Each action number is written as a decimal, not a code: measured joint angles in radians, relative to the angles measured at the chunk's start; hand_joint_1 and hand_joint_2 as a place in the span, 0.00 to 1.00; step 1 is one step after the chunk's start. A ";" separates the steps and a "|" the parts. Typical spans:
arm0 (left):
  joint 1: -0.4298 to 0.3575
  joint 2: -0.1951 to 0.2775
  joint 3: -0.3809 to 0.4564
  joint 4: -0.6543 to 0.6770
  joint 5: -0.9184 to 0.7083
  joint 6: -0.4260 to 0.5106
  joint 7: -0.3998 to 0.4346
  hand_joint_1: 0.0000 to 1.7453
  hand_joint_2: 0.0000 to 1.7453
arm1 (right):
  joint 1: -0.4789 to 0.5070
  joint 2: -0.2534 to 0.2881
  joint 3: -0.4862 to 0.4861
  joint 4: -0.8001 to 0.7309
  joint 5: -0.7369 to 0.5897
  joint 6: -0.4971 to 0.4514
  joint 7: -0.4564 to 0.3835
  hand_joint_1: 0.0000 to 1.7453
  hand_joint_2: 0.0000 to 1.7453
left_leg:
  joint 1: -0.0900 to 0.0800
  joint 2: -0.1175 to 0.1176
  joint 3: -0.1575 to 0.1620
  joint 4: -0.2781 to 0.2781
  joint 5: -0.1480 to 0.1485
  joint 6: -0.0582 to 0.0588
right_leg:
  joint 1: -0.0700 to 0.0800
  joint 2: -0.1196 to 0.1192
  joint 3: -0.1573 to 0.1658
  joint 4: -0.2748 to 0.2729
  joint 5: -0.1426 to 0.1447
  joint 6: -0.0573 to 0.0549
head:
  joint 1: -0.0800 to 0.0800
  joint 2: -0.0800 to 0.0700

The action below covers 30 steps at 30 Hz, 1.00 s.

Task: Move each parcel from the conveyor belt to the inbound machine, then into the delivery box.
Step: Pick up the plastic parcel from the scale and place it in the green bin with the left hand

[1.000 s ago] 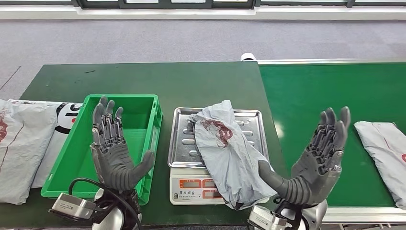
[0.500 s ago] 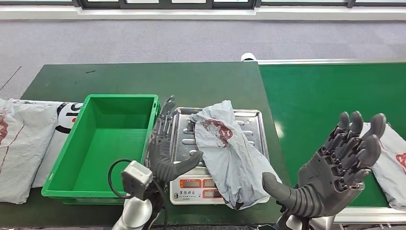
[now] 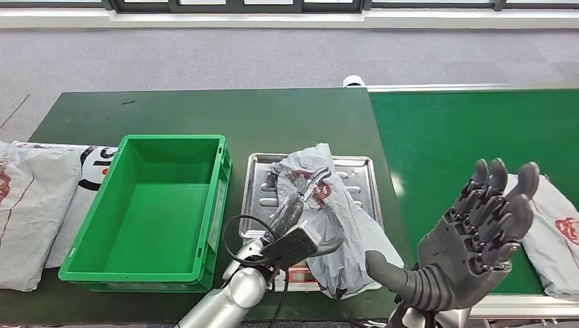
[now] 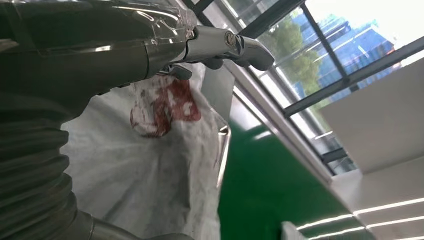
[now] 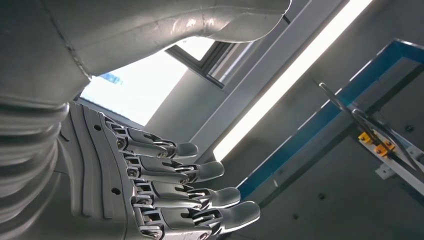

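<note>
Left robot hand [image 3: 300,205], fingers apart, has swung right from the green box [image 3: 102,266] onto the grey parcel [image 3: 334,225] on the scale [image 3: 362,167]; grasp next, right robot hand [image 3: 478,239] wide, idle.

Crumpled grey plastic parcel [image 3: 328,219] with a red mark
It lies draped over the steel tray of the weighing scale [image 3: 362,179], overhanging its front edge.

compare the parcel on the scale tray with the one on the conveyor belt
The parcel on the tray is crumpled, with the left hand reaching over it; the parcel on the belt lies flatter, untouched and cut off by the frame edge. Both are grey bags with red marks.
</note>
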 joint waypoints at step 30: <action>-0.140 -0.069 -0.062 0.333 -0.192 0.031 0.110 1.00 1.00 | -0.005 0.003 0.000 0.035 -0.012 0.000 0.001 0.00 1.00 | 0.000 -0.001 -0.001 0.000 0.000 0.000 | 0.000 -0.001 0.000 0.000 0.000 0.000 | 0.000 0.000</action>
